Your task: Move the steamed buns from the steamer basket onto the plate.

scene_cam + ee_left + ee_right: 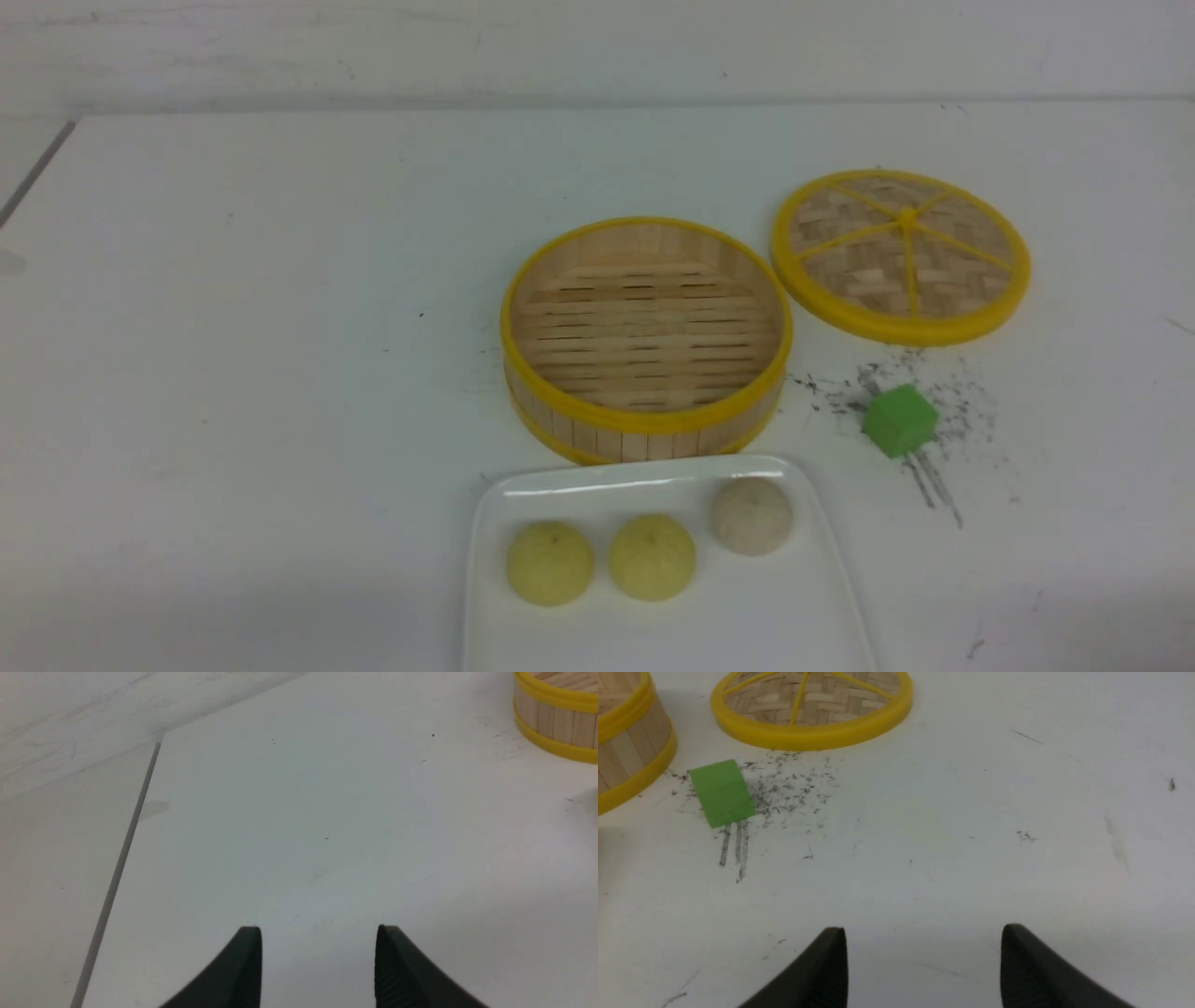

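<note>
The steamer basket [646, 338] stands mid-table with nothing in it; part of its wall also shows in the left wrist view [558, 723] and the right wrist view [626, 751]. The white plate [822, 597] lies in front of it. On the plate sit two pale yellow buns [550, 562] [652, 556] and one beige bun [752, 515]. Neither gripper shows in the front view. My left gripper [319, 952] is open and empty over bare table. My right gripper [923, 952] is open and empty over bare table.
The flat woven lid [901, 254] lies at the back right, also seen in the right wrist view [812, 704]. A green cube [899, 421] sits on dark scuff marks right of the basket, and shows in the right wrist view [721, 792]. A table seam [117, 877] runs left.
</note>
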